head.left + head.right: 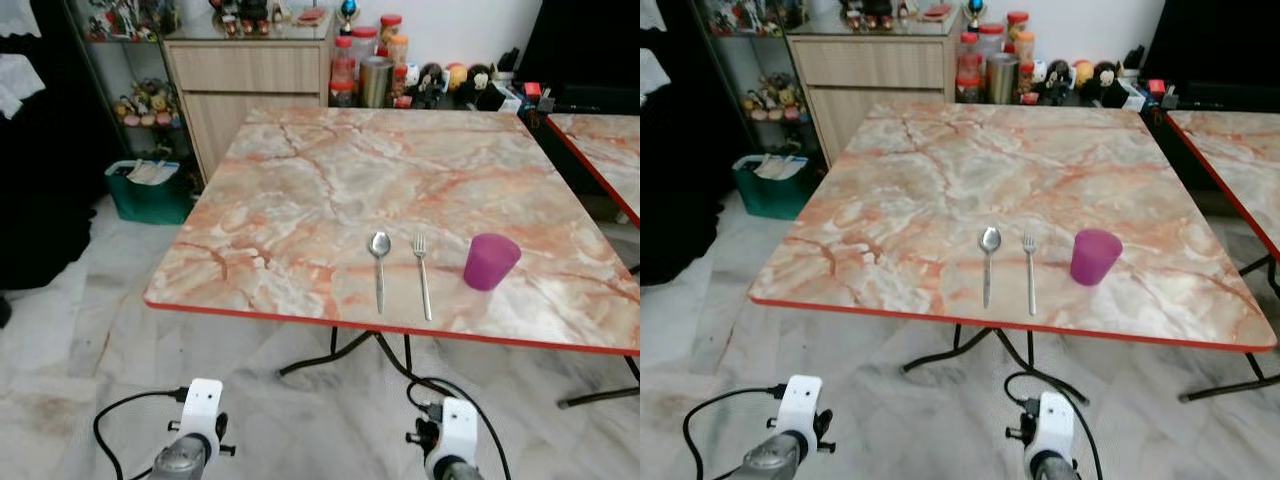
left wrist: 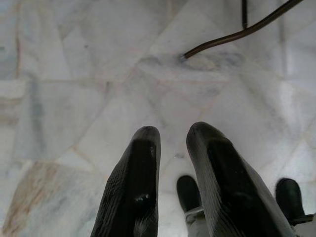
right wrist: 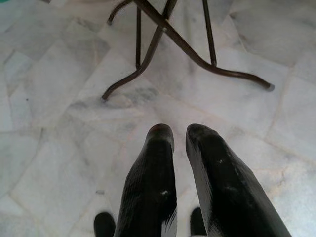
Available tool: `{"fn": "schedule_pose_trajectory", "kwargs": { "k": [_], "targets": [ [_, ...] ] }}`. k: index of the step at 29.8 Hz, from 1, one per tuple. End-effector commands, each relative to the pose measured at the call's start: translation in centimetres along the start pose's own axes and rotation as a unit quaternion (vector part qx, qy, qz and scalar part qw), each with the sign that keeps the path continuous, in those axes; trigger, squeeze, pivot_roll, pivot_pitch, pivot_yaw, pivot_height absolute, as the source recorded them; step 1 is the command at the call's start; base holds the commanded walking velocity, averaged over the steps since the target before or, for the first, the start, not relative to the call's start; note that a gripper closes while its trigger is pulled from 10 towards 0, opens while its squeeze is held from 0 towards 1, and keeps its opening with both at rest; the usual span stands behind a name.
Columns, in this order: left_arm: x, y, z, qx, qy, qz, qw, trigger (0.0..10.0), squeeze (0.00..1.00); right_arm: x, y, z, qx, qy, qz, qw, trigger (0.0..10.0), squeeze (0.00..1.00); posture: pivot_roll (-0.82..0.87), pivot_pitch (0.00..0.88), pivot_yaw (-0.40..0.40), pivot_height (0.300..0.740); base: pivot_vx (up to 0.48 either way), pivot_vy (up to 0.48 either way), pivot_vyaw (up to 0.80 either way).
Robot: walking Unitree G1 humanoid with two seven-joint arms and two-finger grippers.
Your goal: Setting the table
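Observation:
A marble-patterned table (image 1: 300, 200) with a red edge stands in front of me. Near its front edge lie a metal spoon (image 1: 379, 265) and a metal fork (image 1: 422, 275), side by side with their handles pointing toward me. To their right stands an upright purple cup (image 1: 490, 261). Both arms hang low below the table's front edge. My left gripper (image 2: 173, 136) points at the marble floor, its fingers close together and holding nothing. My right gripper (image 3: 180, 132) is slightly open and empty, above the floor near the table's dark legs (image 3: 168, 34).
A wooden cabinet (image 1: 250, 85) stands behind the table, with jars and small toys (image 1: 370, 65) along the wall. A green bin (image 1: 150, 190) sits on the floor at the left. A second marble table (image 1: 600, 150) stands at the right. Black cables loop by my wrists.

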State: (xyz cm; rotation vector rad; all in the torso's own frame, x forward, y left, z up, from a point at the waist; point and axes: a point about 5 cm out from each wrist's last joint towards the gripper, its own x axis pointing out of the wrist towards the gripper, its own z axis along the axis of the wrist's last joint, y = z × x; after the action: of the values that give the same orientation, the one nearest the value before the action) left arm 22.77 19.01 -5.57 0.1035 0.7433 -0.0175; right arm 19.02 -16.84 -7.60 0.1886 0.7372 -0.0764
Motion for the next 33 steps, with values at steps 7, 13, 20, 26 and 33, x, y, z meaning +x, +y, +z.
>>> {"fn": "schedule_pose_trajectory", "kwargs": {
  "k": [7, 13, 20, 26, 33],
  "targets": [
    [-0.2, 0.2, -0.9, 0.002, 0.014, 0.004, 1.000, 10.0, 0.00, -1.4, -2.1, -0.5, -0.011, -0.060, -0.022, 0.998, 10.0, 0.00, 0.02, 0.000, 0.005, 0.740, 0.000, 0.000, 0.00],
    [-0.3, 0.2, -1.1, 0.005, 0.018, 0.002, 1.000, 10.0, 0.00, -2.9, -3.5, -1.1, -0.032, -0.104, -0.037, 0.993, 10.0, 0.00, 0.01, 0.000, 0.009, 0.740, 0.000, 0.000, 0.00],
    [-0.3, 0.1, -1.1, 0.006, 0.018, 0.001, 1.000, 10.0, 0.00, -3.4, -3.0, 2.6, -0.066, -0.214, -0.025, 0.974, 10.0, 0.00, -0.01, 0.000, 0.013, 0.740, 0.000, 0.000, 0.00],
    [-0.3, 0.1, -1.1, 0.001, 0.015, 0.004, 1.000, 10.0, 0.00, -3.5, -0.9, 7.6, -0.095, -0.304, 0.015, 0.948, 10.0, 0.00, -0.01, 0.000, 0.008, 0.740, 0.000, 0.000, 0.00],
    [-0.3, 0.2, -1.1, -0.004, 0.012, 0.008, 1.000, 10.0, 0.00, -3.6, 1.0, 10.7, -0.095, -0.341, 0.041, 0.934, 10.0, 0.62, 0.00, 0.000, 0.005, 0.740, 0.000, 0.000, 0.00]
  ]
}}
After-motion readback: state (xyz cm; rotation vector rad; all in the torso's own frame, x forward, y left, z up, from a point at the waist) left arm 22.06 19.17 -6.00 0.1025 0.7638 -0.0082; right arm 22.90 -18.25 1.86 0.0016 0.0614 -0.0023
